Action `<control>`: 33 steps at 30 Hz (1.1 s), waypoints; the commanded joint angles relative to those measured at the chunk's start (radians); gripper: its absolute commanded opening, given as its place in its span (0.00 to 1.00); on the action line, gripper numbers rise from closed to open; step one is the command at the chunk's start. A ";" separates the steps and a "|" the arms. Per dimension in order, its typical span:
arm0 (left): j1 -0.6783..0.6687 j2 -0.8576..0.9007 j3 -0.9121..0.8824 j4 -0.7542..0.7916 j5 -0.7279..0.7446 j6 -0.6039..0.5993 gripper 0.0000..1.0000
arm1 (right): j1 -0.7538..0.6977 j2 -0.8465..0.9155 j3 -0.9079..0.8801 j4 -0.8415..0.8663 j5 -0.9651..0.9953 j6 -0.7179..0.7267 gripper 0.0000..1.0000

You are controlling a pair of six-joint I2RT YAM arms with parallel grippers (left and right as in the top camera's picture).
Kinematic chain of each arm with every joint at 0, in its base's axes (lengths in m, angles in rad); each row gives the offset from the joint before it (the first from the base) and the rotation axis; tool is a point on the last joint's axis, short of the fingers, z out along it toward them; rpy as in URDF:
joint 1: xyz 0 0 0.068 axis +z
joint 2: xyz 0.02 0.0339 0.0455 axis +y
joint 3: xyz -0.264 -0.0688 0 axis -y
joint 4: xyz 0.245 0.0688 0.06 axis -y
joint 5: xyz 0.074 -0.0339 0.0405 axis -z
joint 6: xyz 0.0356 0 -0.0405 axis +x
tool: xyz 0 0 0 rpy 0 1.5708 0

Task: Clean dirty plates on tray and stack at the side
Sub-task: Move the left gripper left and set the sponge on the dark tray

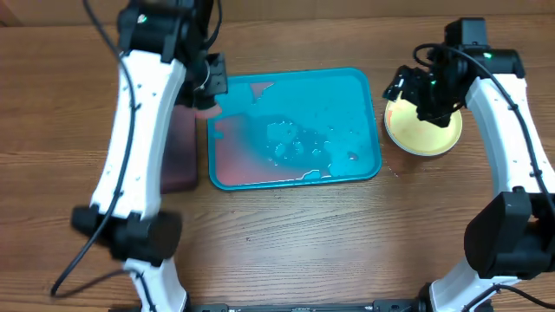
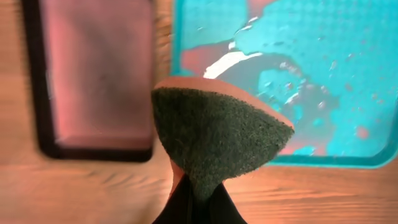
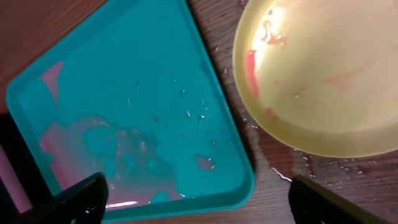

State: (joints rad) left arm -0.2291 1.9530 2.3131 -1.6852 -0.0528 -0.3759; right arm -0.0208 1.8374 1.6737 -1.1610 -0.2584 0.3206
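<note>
The turquoise tray (image 1: 368,121) lies in the middle of the table (image 1: 286,234), with pinkish liquid (image 1: 243,160) pooled over its 9 o'clock half and clear droplets scattered toward the centre. At 3 o'clock from it, just beside its rim but apart from it, sits a yellow-green plate (image 1: 429,139). From overhead the right gripper (image 1: 425,91) covers the plate's 12 o'clock part, and I cannot tell whether anything lies beneath it. In the right wrist view the plate (image 3: 323,81) is cut off at the top and right edges. It carries red smears (image 3: 250,65) near its 9 o'clock rim, and the wood around it is wet. The right gripper (image 3: 196,190) has its fingers (image 3: 74,202) spread wide with nothing between them, and only their dark tips show at the bottom corners. The left gripper (image 1: 208,82) hangs at the tray's 10 o'clock corner, clamped on a sponge (image 2: 217,137) whose dark green scouring face fills the lower middle of the left wrist view. The jaws themselves are nearly hidden below it, blurred and dark. At 9 o'clock from the tray lies a black tray (image 1: 178,160) with a pinkish inside, largely covered from overhead by the left arm.
</note>
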 commanded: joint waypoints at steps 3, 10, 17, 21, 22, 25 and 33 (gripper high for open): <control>0.023 -0.201 -0.265 0.013 -0.284 -0.187 0.05 | 0.037 -0.008 0.016 0.019 0.006 -0.023 0.96; 0.137 -0.219 -0.583 0.307 -0.311 -0.190 0.04 | 0.046 -0.008 0.015 0.013 0.006 -0.023 0.96; 0.290 -0.208 -0.901 0.672 -0.218 -0.226 0.04 | 0.046 -0.008 0.015 -0.002 0.006 -0.041 0.96; 0.315 -0.208 -1.037 0.852 -0.219 -0.205 0.04 | 0.046 -0.008 0.015 -0.002 0.006 -0.041 0.96; 0.316 -0.208 -1.071 0.901 -0.220 -0.184 0.05 | 0.046 -0.008 0.015 -0.002 0.006 -0.041 0.96; 0.315 -0.208 -1.163 1.042 -0.220 -0.145 0.11 | 0.046 -0.008 0.015 -0.002 0.006 -0.041 0.96; 0.315 -0.208 -1.259 1.197 -0.219 -0.117 0.39 | 0.046 -0.008 0.015 -0.006 0.007 -0.041 0.96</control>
State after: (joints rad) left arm 0.0868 1.7527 1.0645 -0.5030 -0.2729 -0.5163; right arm 0.0204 1.8374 1.6737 -1.1694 -0.2546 0.3016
